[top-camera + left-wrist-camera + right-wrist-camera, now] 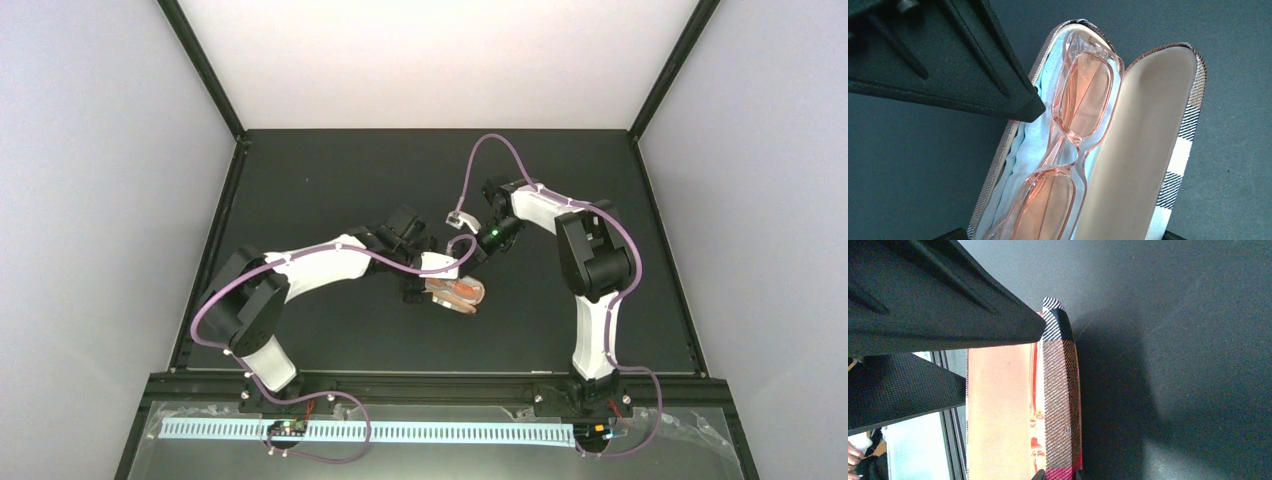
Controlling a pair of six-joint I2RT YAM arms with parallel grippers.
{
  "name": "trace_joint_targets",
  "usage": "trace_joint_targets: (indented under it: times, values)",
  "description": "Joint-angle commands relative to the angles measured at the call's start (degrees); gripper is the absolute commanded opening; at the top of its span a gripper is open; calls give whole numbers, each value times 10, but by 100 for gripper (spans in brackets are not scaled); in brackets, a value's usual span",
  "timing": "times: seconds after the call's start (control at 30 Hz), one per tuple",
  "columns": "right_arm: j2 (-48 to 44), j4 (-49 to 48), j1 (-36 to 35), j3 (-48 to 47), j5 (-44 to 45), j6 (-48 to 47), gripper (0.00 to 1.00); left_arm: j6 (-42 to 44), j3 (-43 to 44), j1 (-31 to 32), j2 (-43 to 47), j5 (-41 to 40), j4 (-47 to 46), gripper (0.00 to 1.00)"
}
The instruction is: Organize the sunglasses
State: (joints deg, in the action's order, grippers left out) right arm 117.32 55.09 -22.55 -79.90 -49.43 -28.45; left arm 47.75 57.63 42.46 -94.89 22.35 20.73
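**Step in hand (judged): close the case.**

The sunglasses (1068, 145) lie folded in the base of the open case (1148, 125), lenses up, on a light-blue cloth (1015, 165). In the top view, the case sits near the centre of the desk (330, 180).

**Hand state**
- Left hand (418, 287): spread wide and clamping nothing. It is at 9 o'clock of the case, and one fingertip (1032, 106) is at the base rim. Whether it touches the rim cannot be told.
- Right hand (1003, 362): fingers nearly closed and pinching the base rim. It is at 1 o'clock of the case, with the fingertips on the side of the base away from the lid.

**Procedure**
1. Steady the base with the left hand against its 9 o'clock rim. The case is light and will probably slide.
2. Push with the right hand on the striped outer face of the lid, not on its edge.
3. Check that the frame and cloth sit below the rim. In the left wrist view, the frame's 3 o'clock side runs close to the hinge line and may get pinched.

**Clearance**
- Bare desk surrounds the case on all sides, and the side rails (213, 250) are well apart from it.
- The constraint is the two hands themselves. They are near each other above the case, so move one at a time.
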Motion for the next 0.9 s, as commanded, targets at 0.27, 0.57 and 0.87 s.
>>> trace_joint_targets:
  times: [0.27,0.57,0.87]
  values:
    - [-8,22,-17,-1,-42,-36,13,2,31,2,-18,8,-31,99]
    - [-5,30,-19,-1,-50,-46,12,-1,33,2,-20,-1,-58,99]
    - [-5,39,-22,-3,-54,-58,12,-4,52,1,-48,1,-48,92]
